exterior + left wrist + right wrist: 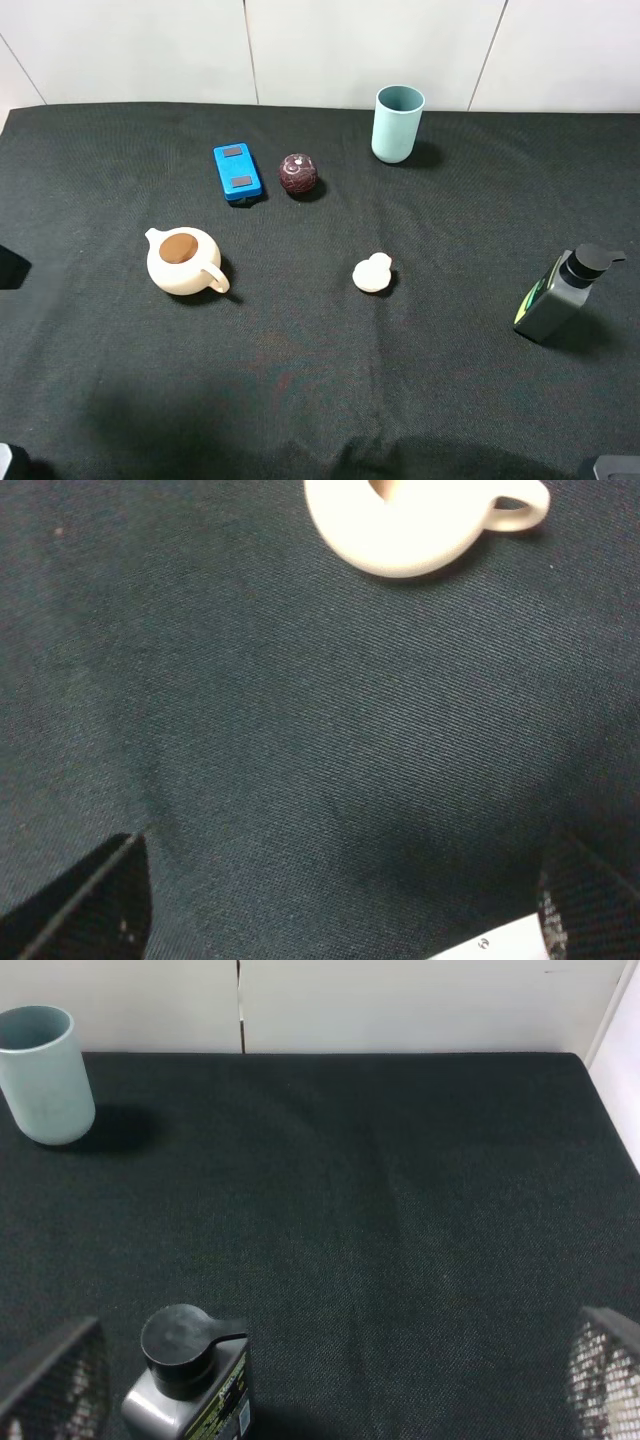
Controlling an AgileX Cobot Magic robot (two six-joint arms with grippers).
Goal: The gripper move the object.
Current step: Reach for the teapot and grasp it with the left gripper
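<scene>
The cream teapot (185, 262) stands upright on the black cloth at the left, brown inside showing, loop handle toward the front right. In the left wrist view the teapot (400, 530) lies well ahead of my left gripper (340, 910). That gripper is open and empty, its black fingertips (90, 910) wide apart over bare cloth. My right gripper (330, 1380) is open and empty, far from the teapot, with its mesh-patterned fingertips (50, 1380) beside the pump bottle. In the exterior view only slivers of the arms show at the left edge and the bottom corners.
A light-blue cup (398, 123) stands at the back; it also shows in the right wrist view (42, 1075). A blue box (237, 172), a dark red ball (298, 174) and a white gourd-shaped lump (373, 273) lie mid-table. A grey pump bottle (560, 295) stands right, close to the right gripper (190, 1385).
</scene>
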